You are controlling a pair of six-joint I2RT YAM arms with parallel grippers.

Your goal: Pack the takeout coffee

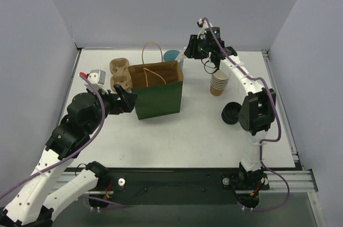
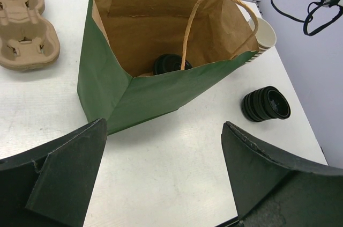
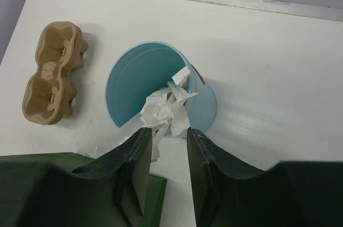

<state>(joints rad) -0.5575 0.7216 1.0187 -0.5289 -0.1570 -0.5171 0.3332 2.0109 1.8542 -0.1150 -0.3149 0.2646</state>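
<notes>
A green paper bag with a brown inside and twisted paper handles (image 1: 161, 98) stands upright and open-mouthed in the middle of the white table (image 1: 182, 136). The takeout coffee (image 2: 171, 64), a small cup under a round black plastic lid, sits on the floor of this bag. Only its lid and a sliver of the tan wall show past the near handle, in the left wrist view. The left gripper (image 2: 163, 126) hovers just outside the bag on its left side as seen from above, aimed at the opening. Its jaws are spread as wide as they go, with nothing between them. The right gripper (image 3: 168, 131) hangs behind the bag's far right corner, over a light-blue paper cup (image 3: 206, 103) that stands just beyond the bag. Its jaws are drawn in to a narrow gap at the cup's near rim. The loose ends of the few white paper-wrapped sticks (image 3: 163, 106) in the cup reach down between the fingertips, and the gap looks wider than the strip lying in it. A tan moulded-pulp cup carrier (image 2: 24, 20) lies flat by the bag's far left corner. A stack of cream paper cups (image 1: 218, 83) stands to the bag's right, apart from it. A short stack of black plastic lids (image 2: 266, 104) rests nearer the arm bases than those cups, also to the bag's right.
</notes>
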